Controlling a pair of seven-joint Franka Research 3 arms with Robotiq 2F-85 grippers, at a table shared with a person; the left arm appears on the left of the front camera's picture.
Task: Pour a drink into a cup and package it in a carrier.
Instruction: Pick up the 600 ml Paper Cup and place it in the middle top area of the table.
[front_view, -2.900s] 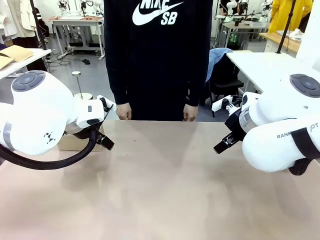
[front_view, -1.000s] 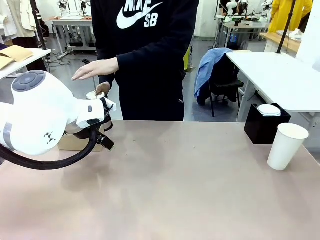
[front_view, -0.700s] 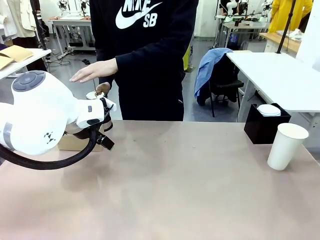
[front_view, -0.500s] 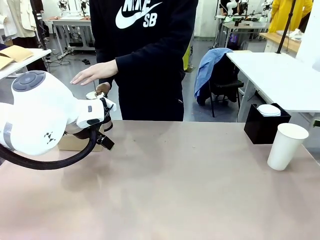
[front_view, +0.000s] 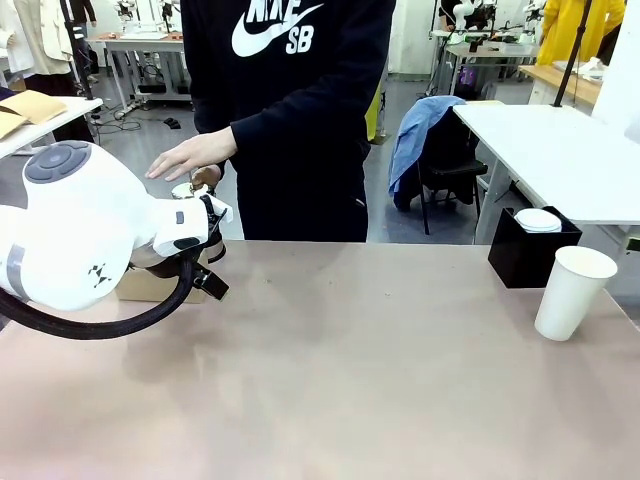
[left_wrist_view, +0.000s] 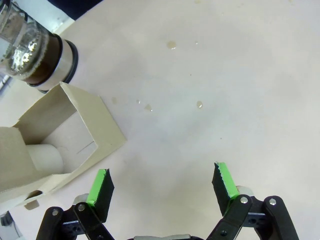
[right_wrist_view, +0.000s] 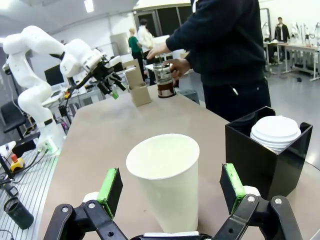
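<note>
Left jaws wide open, green pads (left_wrist_view: 100, 186) well apart, gripping nothing, aimed down at bare worktop (left_wrist_view: 210, 75) marked with a few small wet spots (left_wrist_view: 172, 45). Just beside 1 pad: the carrier (left_wrist_view: 75, 130), brown cardboard, standing on the worktop, with something white and round (left_wrist_view: 46, 157) inside 1 slot, too unclear to name. Beyond the carrier and close to it: the glass press pot (left_wrist_view: 32, 52), with the drink dark brown in its lower part. In the front view, at the far left of the worktop, carrier (front_view: 150, 285) mostly hidden behind the left arm (front_view: 80, 225); above it the person's upper hand (front_view: 192, 155), flat, palm down, and the lower hand (front_view: 205, 178) beneath it. From the right wrist, the same 2 hands at the press pot (right_wrist_view: 164, 80): 1 over the lid, 1 by the handle. Right jaws wide open as well, gripping nothing, with the white paper cup (right_wrist_view: 167, 182) upright ahead of them, untouched. Cup (front_view: 572, 292) near the right edge of the worktop, just beside a black box (front_view: 520, 255) holding a stack of white lids (front_view: 540, 220).
</note>
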